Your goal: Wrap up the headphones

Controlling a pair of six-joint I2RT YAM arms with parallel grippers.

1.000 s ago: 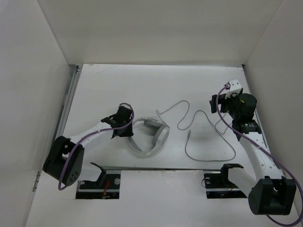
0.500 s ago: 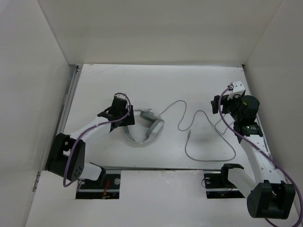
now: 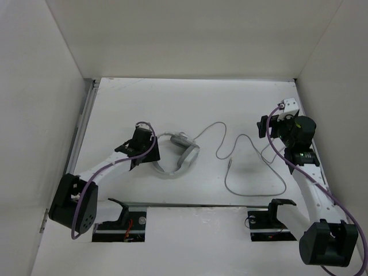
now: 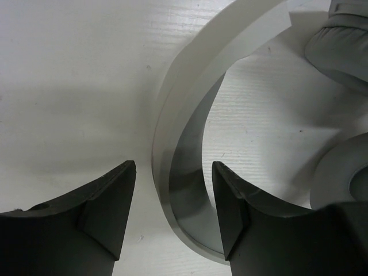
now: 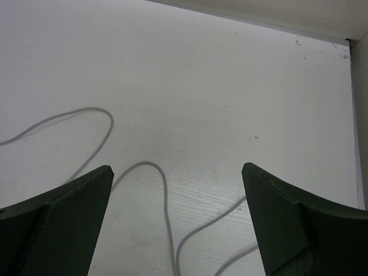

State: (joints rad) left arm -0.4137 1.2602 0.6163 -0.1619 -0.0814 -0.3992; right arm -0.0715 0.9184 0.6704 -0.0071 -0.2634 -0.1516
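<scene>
1. Headphones (image 3: pixel 175 156) lay centre-left on the table (image 3: pixel 172 103), with the grey ear cups (image 4: pixel 339 46) on their right side.
2. Left fingers (image 4: pixel 109 201) were spread open, one on either side of the white headband (image 4: pixel 172 115), not clamped on it.
3. Right fingers (image 5: pixel 69 213) were spread wide, holding nothing, at the table's right side.
4. Thin grey cord (image 5: pixel 165 190) snaked in loose loops from the headphones toward the right arm.

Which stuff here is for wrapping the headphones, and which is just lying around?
For the job:
headphones
their thin grey cord
left tool, open at the headband
right tool, open over the cord

Just there:
purple arm cables
table
</scene>
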